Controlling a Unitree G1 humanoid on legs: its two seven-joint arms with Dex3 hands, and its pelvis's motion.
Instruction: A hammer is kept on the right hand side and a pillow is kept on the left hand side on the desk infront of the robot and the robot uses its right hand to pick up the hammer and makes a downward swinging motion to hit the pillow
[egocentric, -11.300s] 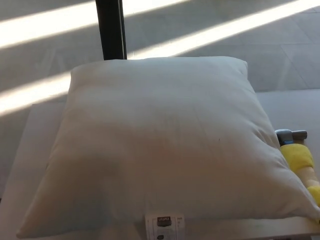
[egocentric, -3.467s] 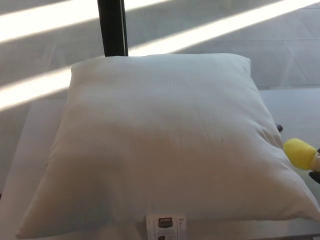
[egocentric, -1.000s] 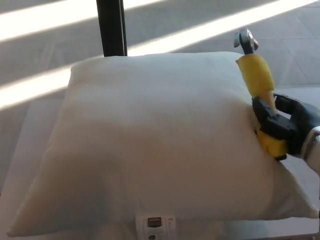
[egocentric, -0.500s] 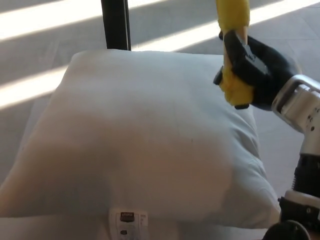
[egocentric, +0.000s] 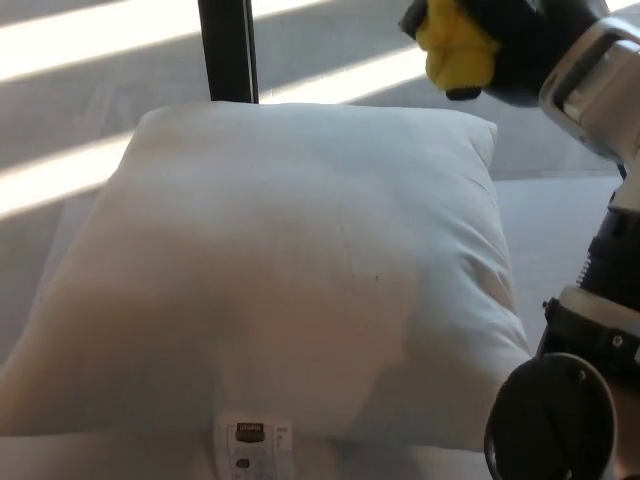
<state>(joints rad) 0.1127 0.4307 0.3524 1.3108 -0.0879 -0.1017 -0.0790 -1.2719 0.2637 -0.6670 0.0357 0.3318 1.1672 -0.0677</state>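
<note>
Right hand (egocentric: 520, 45) raised above the pillow's (egocentric: 280, 270) far right corner, fingers wrapped around the hammer's (egocentric: 455, 50) yellow grip; hammer head out of frame. Pillow flat on the table (egocentric: 570, 220), label at its near edge.

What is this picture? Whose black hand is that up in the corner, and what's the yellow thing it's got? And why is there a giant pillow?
You are looking through a robot's eyes. The camera sits on its head and looks down at a desk in front of it. The big white pillow lies on that desk, with a small label at its near edge. The black hand at the top right is the robot's own right hand, on a silver wrist. It is closed around the yellow handle of a hammer, lifted high above the pillow's far corner. The hammer's head is out of the picture. The dark round parts at the lower right belong to the robot's arm. Its left hand does not show.
</note>
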